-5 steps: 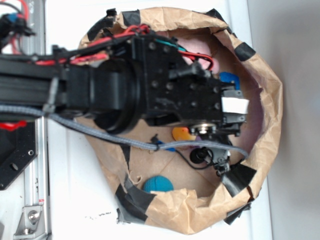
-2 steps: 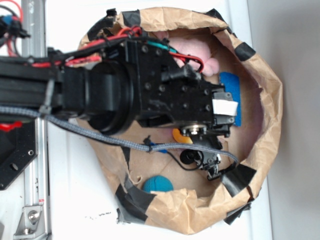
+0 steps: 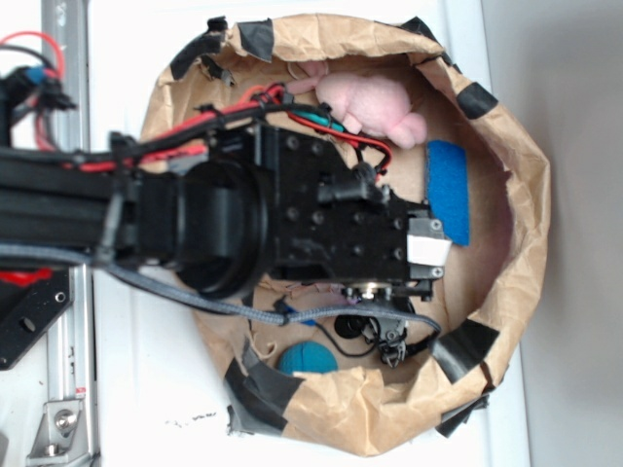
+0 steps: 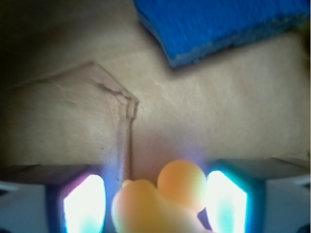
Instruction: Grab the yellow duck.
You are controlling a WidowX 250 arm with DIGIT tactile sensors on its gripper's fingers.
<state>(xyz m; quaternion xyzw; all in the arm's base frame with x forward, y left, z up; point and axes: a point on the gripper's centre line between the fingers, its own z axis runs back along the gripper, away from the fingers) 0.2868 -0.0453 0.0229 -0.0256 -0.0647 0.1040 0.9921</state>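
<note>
Yellow duck is hidden under my arm in the exterior view. What I see there is a white table [image 3: 146,389] carrying a taped brown paper bag [image 3: 516,233], its rim rolled down. Inside I count one pink plush animal [image 3: 375,105], one blue sponge [image 3: 449,190] and one teal ball [image 3: 308,357]. The arm reaches in from the left, the gripper pointing down into the bag.

From the wrist view, the yellow duck [image 4: 160,201] sits on the paper floor between the gripper [image 4: 158,204] fingers [image 4: 85,204] — whether the jaws grip it I cannot tell. One blue sponge corner shows at the top.
</note>
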